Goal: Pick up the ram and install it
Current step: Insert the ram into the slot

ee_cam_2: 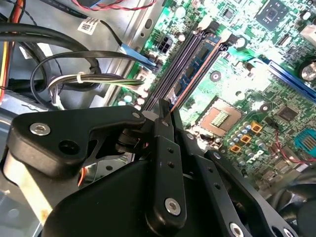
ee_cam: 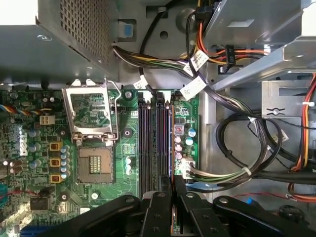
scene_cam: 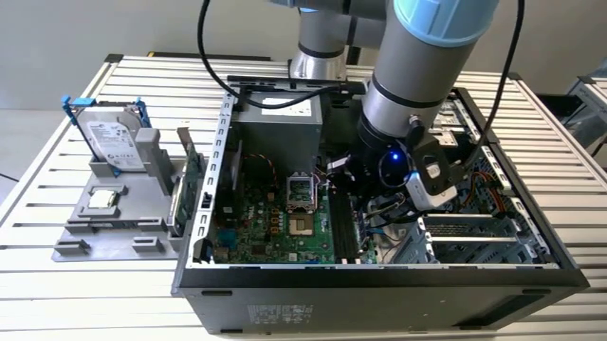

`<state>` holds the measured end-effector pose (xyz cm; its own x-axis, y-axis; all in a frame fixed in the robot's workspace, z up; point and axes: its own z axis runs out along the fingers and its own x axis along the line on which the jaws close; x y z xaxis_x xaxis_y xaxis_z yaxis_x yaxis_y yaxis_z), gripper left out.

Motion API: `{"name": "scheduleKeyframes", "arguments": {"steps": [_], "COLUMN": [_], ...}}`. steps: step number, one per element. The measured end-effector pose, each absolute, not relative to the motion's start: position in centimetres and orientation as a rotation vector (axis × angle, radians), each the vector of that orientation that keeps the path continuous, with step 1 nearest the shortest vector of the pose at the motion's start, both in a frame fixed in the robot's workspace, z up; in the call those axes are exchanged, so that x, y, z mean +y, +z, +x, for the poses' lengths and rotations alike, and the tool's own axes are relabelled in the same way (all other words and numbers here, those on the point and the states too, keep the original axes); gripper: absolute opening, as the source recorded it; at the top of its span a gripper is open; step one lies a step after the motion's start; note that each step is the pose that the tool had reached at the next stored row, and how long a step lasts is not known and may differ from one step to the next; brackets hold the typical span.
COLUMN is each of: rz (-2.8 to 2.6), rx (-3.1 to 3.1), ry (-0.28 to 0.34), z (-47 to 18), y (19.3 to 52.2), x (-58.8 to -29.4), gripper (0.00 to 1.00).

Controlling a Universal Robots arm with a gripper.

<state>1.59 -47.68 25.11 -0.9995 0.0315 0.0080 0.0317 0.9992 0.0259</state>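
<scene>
Pincer (ee_cam: pixel 173 185): lowered inside the case (scene_cam: pixel 379 273); fingers seen closed together on a thin edge, taken to be the ram (ee_cam_2: pixel 163 106).
Ram: held edge-on, directly over the slots (ee_cam: pixel 155 143), at 3 o'clock of the socket (ee_cam: pixel 94 163).
Technique: the stick should be kept parallel to the slot and pressed evenly.

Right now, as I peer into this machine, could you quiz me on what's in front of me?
1. True or false: the hard drive sits inside the case.
2. What does the gripper hang over?
3. Fill in: the processor socket has its cover standing ____.
Key: 1 false, it stands on a grey tray outside the case; 2 the memory slots; 3 open.
</scene>
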Motion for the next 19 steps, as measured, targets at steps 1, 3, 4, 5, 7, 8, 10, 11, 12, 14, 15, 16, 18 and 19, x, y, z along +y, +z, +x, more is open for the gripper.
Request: {"name": "scheduleKeyframes", "arguments": {"steps": [1,3,4,5,7,8,10,11,12,14,15,16,18,19], "rz": [-0.049,-0.049,-0.049,-0.049,-0.05,-0.05,-0.049,-0.049,-0.049,-0.049,-0.049,-0.049,-0.049,-0.049], "rx": [-3.133,-3.133,-3.133,-3.133,-3.133,-3.133,-3.133,-3.133,-3.133,-3.133,-3.133,-3.133,-3.133,-3.133], "ry": [-0.041,-0.041,-0.041,-0.041,-0.041,-0.041,-0.041,-0.041,-0.041,-0.041,-0.041,-0.041,-0.041,-0.041], "z": [1.6,1.7,1.7,1.8,1.8,1.8,1.8,1.8,1.8,1.8,1.8,1.8,1.8,1.8], "y": [25.0,24.9,24.9,24.8,24.7,24.6,24.4,24.4,24.3,24.2,24.0,23.9,23.7,23.6], "x": [-47.7,-47.6,-47.6,-47.5,-47.5,-47.5,-47.4,-47.4,-47.4,-47.4,-47.4,-47.3,-47.3,-47.3], "gripper": [0.0,0.0,0.0,0.0,0.0,0.0,0.0,0.0,0.0,0.0,0.0,0.0,0.0,0.0]}}
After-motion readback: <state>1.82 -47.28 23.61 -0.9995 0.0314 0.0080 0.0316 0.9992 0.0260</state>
